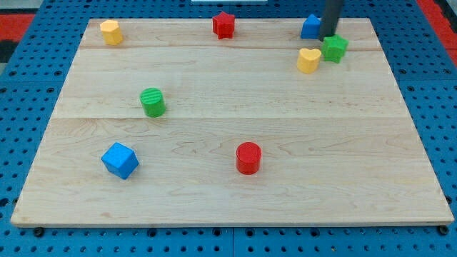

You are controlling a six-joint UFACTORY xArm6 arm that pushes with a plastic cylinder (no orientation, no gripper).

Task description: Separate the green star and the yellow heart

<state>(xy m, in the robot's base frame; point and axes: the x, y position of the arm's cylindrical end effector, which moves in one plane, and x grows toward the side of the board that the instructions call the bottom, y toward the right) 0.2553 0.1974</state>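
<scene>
The green star (334, 48) sits near the view's top right of the wooden board. The yellow heart (308, 60) lies just to its lower left, a small gap apart. My tip (328, 35) comes down from the view's top edge and stands just above the green star, touching or nearly touching its upper left side. It is right next to a blue block (310, 27), which it partly hides.
A red star (223, 24) sits at the top middle and a yellow block (111, 32) at the top left. A green cylinder (152, 102), a blue cube (119, 160) and a red cylinder (248, 158) lie lower. The board's right edge (400, 78) is near.
</scene>
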